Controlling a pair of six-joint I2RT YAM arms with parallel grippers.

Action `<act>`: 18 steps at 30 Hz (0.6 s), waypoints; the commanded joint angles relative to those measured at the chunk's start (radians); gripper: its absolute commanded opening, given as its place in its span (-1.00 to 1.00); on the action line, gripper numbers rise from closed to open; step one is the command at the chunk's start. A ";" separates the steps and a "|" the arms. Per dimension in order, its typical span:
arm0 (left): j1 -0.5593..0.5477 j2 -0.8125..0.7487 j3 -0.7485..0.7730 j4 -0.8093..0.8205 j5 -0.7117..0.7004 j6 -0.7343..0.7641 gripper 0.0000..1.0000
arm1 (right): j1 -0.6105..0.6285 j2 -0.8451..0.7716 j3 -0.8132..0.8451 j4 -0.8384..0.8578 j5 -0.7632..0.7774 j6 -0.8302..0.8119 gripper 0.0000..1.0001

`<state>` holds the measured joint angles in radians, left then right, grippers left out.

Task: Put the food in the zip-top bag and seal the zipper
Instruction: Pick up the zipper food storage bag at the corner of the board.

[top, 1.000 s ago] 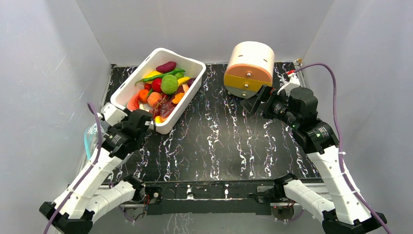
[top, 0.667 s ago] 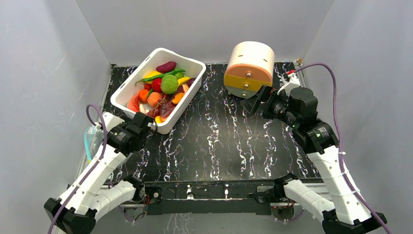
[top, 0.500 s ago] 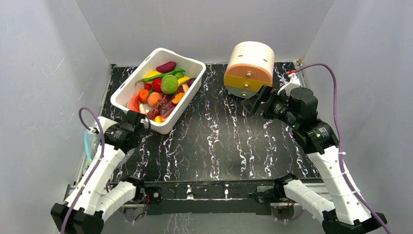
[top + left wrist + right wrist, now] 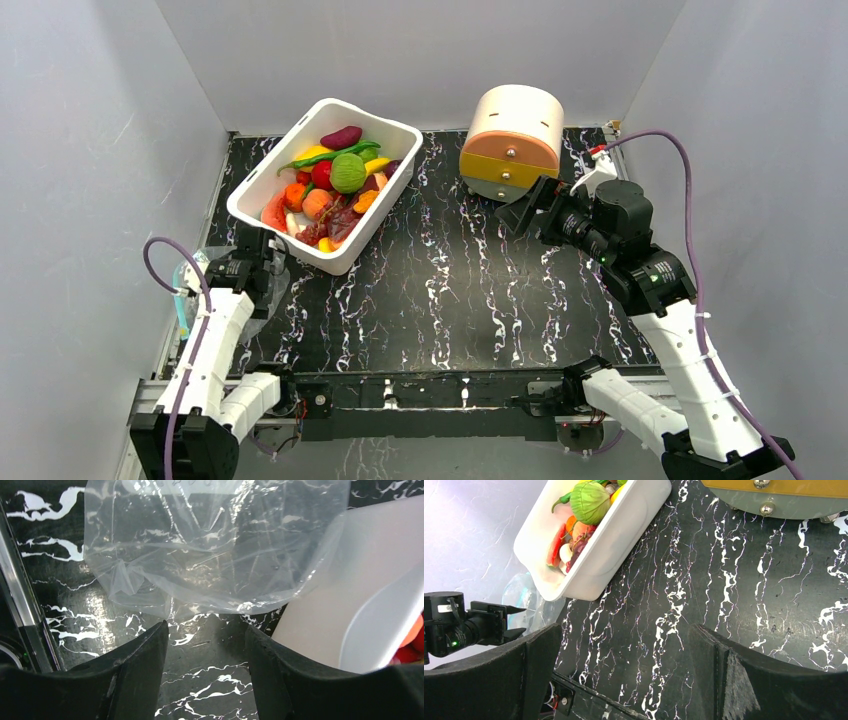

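The food, several toy fruits and vegetables with a green cabbage [image 4: 348, 172] on top, lies in the white bin [image 4: 385, 205]. The clear zip-top bag [image 4: 192, 272] lies crumpled at the table's left edge, beside the bin's near-left corner. Its teal zipper strip [image 4: 179, 298] shows at the edge. In the left wrist view the bag [image 4: 210, 545] lies just beyond my left gripper [image 4: 205, 628], which is open and empty, with the bin wall [image 4: 345, 615] to its right. My left gripper [image 4: 262, 246] sits low by that corner. My right gripper [image 4: 522, 212] is open and empty, raised near the drawer unit.
A round cream and orange drawer unit [image 4: 512, 140] stands at the back right, beside my right gripper. Grey walls close in on the left, back and right. The right wrist view shows the bin [image 4: 624, 535], the bag [image 4: 526, 597] and my left gripper [image 4: 506, 622].
My left arm has come down and a little toward the front, by the bin's near-left corner, over the bag at the table's left edge. The right arm has not moved.
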<state>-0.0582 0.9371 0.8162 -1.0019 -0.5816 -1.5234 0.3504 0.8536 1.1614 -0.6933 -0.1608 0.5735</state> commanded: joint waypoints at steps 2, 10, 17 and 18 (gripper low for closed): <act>0.045 0.000 -0.055 -0.002 0.081 -0.059 0.13 | -0.005 -0.019 0.042 0.025 -0.004 -0.007 0.96; 0.079 0.021 -0.099 0.084 0.044 -0.080 0.16 | -0.006 -0.042 0.039 0.016 -0.011 0.006 0.96; 0.083 0.058 -0.107 0.176 -0.056 -0.021 0.33 | -0.006 -0.043 0.049 0.008 -0.016 0.009 0.96; 0.085 0.066 -0.112 0.175 -0.058 -0.031 0.33 | -0.005 -0.042 0.048 0.008 -0.018 0.013 0.96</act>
<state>0.0177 0.9833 0.7197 -0.8616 -0.5587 -1.5631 0.3504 0.8238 1.1629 -0.7097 -0.1650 0.5785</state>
